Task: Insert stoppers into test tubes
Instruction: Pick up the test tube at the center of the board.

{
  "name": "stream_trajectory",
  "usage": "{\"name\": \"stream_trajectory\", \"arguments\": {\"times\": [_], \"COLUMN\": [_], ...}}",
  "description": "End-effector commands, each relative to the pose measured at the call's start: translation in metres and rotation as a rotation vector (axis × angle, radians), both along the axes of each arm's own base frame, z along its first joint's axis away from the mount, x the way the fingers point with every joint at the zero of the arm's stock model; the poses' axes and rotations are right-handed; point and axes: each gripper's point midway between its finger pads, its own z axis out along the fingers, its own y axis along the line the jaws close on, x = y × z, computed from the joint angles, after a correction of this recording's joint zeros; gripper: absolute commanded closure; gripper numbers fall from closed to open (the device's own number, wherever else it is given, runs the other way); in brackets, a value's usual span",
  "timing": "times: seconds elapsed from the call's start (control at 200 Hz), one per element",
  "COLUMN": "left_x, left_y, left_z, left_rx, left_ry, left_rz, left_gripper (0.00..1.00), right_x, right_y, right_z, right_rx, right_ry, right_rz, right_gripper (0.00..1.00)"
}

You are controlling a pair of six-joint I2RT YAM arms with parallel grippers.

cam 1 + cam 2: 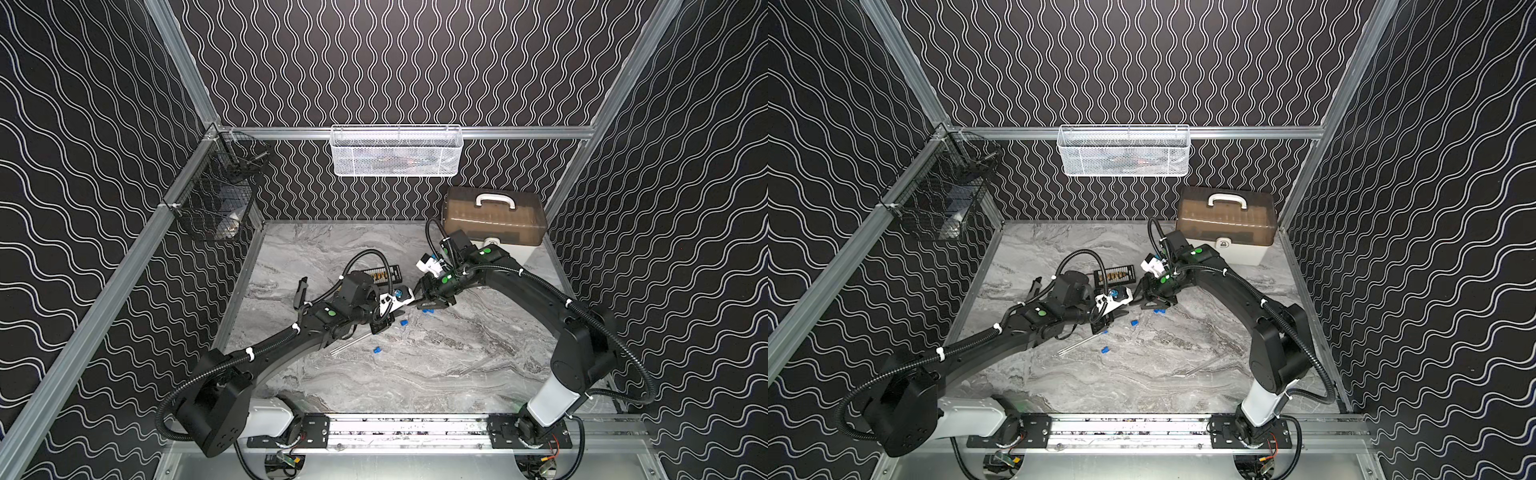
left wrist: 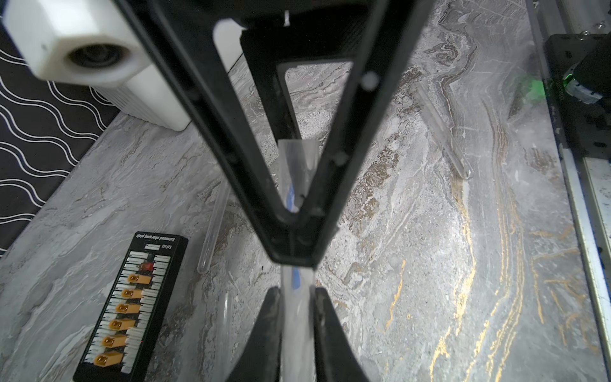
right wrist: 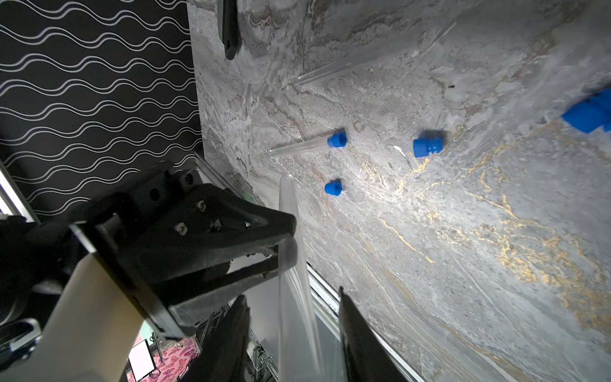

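Clear test tube [image 3: 290, 205] clamped in the left end effector [image 3: 286, 246], straddled by the right end effector [image 3: 292, 294], whose closure on it we cannot tell.

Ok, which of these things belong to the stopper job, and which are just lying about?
Job:
- held tube in the left end effector
- stoppered tube
- empty tube
- loose blue stoppers

Lying about:
- connector board
- lidded case
- white mesh basket
- black wire basket

The left gripper [image 1: 1123, 311] and right gripper [image 1: 1138, 300] stood tip to tip over the marble table [image 1: 1163, 386], with blue stoppers [image 1: 1105, 350] scattered below.
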Motion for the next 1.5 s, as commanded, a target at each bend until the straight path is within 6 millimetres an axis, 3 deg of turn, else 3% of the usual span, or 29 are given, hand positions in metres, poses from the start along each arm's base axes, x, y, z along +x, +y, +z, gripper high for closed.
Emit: {"name": "stream_trajectory", "arguments": {"times": [0.0, 0.656, 0.881, 1.346, 1.496], "left_x": [0.0025, 0.0012, 0.0019, 0.0018, 0.0015], "left_y": [-0.0049, -0.0052, -0.0051, -0.0028, -0.0014], "left_z": [0.0105, 0.0082, 0.0082, 0.004, 0.0017], "left_rx": [-0.02, -0.012, -0.007, 0.007, 0.011], "left_ry": [-0.048, -0.039, -0.041, -0.041, -0.038], "left_rz": [-0.029, -0.038, -0.038, -0.032, -0.026], "left_gripper": [0.84, 0.84, 0.84, 0.79, 0.72], "right_x": [-0.0036, -0.0042, -0.0061, -0.0112, -0.0123], "right_y": [0.0002, 0.0057, 0.006, 0.0087, 0.0099], "right_z": [-0.0014, -0.0044, -0.0054, -0.0012, 0.0009], "right_rx": [-0.009, 0.004, 0.008, 0.039, 0.051], "right_ry": [0.007, 0.018, 0.029, 0.046, 0.051], "right_rz": [0.019, 0.035, 0.04, 0.06, 0.066], "right_gripper": [0.57, 0.79, 0.82, 0.92, 0.93]}}
